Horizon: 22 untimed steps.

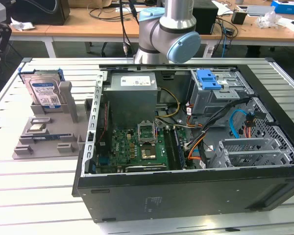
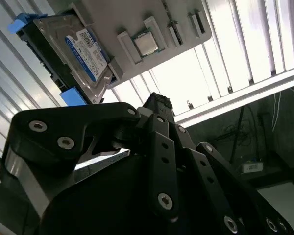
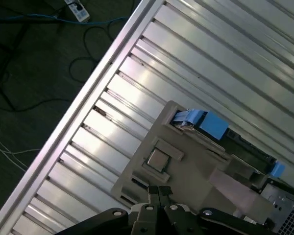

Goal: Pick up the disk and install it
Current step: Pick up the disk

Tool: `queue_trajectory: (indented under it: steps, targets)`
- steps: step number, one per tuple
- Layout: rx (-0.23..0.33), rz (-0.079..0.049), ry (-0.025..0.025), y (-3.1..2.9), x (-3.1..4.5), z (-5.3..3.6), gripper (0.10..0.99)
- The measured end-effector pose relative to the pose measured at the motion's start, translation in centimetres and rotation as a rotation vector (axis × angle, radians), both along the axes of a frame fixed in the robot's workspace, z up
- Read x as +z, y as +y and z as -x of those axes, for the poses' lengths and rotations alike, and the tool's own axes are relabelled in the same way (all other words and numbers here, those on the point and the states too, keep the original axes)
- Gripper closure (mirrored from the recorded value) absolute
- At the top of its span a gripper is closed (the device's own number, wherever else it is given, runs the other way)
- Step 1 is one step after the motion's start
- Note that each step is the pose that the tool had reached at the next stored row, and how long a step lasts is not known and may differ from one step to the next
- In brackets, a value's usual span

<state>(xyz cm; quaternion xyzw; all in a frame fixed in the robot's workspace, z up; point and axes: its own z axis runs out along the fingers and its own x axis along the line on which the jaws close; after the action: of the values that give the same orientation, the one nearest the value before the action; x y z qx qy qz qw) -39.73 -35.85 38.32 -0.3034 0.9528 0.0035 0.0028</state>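
— Tool (image 3: 159,190) first: what is it doing?

— Hanging above the grey holder (image 3: 196,156), empty. In the first wrist view its fingertips sit drawn together with nothing between them (the second wrist view gives its black linkages close up).

— And the disk?

— The disk (image 1: 43,93) is parked in that holder, on the slatted desk (image 1: 19,181), at the exterior view's left of the open computer case (image 1: 186,200). It stands on edge, leaning back, label facing out, with its blue frame (image 3: 211,125) around it. A processor chip (image 2: 146,44) lies in a pocket of the same holder, near the disk but apart from it.

— So nothing is picked up. What worries you?

— A few things, I'd judge. A narrow tool coming down on the disk would strike it rather than straddle it. A grip on the plastic frame instead of the metal body could flex or slip. Since the disk leans, an off-centre pinch might twist it or drag the holder along.

— And inside the case?

— Loose cables (image 1: 235,125) cross in front of the drive cage (image 1: 220,100). A carried disk could snag them, or jam if it goes in skewed.
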Motion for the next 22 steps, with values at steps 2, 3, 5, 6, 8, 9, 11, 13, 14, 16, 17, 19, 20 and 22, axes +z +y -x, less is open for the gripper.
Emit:
queue_trajectory:
  steps: [2, 3, 5, 6, 8, 9, 11, 13, 14, 16, 17, 19, 20, 22]
  targets:
    - [0.065, 0.0, -0.0001, 0.0, 0.0, 0.0, 0.984]
    - [0.093, 0.0, 0.0, 0.0, 0.0, 0.0, 0.984]
    - [0.131, 0.0, -0.0001, 0.0, -0.01, 0.0, 0.984]
    - [0.158, 0.0, -0.0001, 0.0, -0.01, 0.0, 0.984]
    - [0.201, 0.0, -0.0001, 0.0, -0.01, 0.0, 0.984]
    - [0.219, 0.0, 0.0, 0.0, -0.01, 0.0, 0.984]
    - [0.258, 0.0, -0.0001, 0.0, -0.01, 0.0, 0.984]
    - [0.307, 0.0, 0.0, 0.0, -0.01, 0.0, 0.984]
    - [0.325, 0.0, -0.0001, 0.0, -0.01, 0.0, 0.984]
    - [0.373, 0.0, -0.0001, 0.0, -0.01, 0.0, 0.984]
    - [0.393, 0.0, 0.0, 0.0, -0.01, 0.0, 0.984]
    - [0.434, 0.0, -0.0001, 0.0, -0.01, 0.0, 0.984]
    - [0.453, 0.0, 0.0, 0.0, -0.01, 0.0, 0.984]
    - [0.497, 0.0, 0.0, 0.0, -0.01, 0.0, 0.984]
